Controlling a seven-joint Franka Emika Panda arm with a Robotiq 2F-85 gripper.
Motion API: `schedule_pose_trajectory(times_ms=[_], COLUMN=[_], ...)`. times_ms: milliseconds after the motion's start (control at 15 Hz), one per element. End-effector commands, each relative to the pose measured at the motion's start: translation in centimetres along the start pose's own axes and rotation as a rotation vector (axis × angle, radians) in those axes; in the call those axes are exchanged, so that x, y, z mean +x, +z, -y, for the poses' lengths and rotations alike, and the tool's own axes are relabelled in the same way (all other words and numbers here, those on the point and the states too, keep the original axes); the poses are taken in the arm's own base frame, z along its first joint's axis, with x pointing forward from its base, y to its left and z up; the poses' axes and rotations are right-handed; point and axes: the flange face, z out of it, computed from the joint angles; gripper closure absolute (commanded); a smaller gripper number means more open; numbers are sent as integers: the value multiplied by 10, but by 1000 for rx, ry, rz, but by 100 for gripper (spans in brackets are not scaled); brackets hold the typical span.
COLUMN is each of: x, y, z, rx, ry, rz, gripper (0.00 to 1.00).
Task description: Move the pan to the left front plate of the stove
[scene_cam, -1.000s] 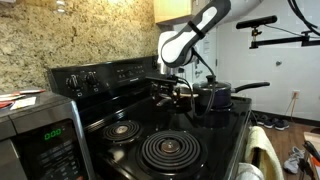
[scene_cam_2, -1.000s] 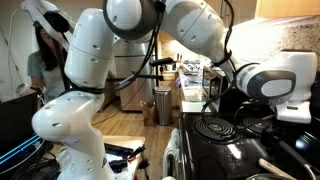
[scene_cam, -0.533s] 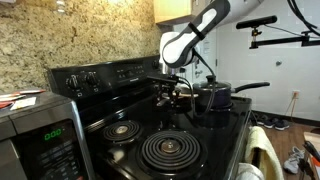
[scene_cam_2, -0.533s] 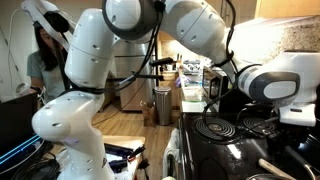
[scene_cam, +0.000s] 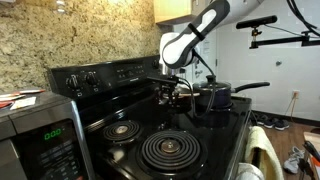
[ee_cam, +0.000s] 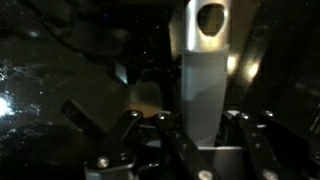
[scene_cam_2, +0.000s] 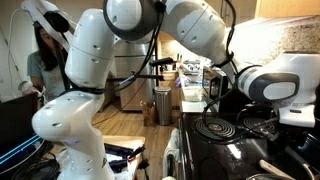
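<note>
In an exterior view the dark pan [scene_cam: 170, 99] sits on a back plate of the stove, under my gripper [scene_cam: 176, 88]. The wrist view shows its long handle [ee_cam: 205, 60] as a grey bar with a hanging hole at the far end. The bar runs straight between the fingers, and my gripper [ee_cam: 200, 118] is shut on it from both sides. The left front plate [scene_cam: 168, 152], a large black spiral coil with a silvery rim, lies bare nearest the camera. The wooden spatula [scene_cam_2: 274, 167] shows pale at the lower right.
A deeper dark saucepan [scene_cam: 214, 96] with a lid stands right beside the pan, its handle pointing right. A smaller coil burner [scene_cam: 122, 130] lies behind the large one. A microwave [scene_cam: 35, 135] stands at the near left, and the stove's control panel [scene_cam: 100, 76] rises along the back.
The jaws have gone from wide open to shut on the pan's handle. The arm has barely moved and the pan rests where it was.
</note>
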Motion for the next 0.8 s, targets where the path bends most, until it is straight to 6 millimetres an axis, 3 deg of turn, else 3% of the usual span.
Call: schedule_pose_trajectory(times_ms=[0,133,200,333,733], x=[-11,-18,-21,-25,-30], y=[-2,-1,-1,-2,-8], z=[1,3,3,4,10], rx=[15,3,-1,0,-1], ry=[0,-11,-19,-29,-44], rz=[12,9,5,8,12], gripper=[96,96,67,60,21])
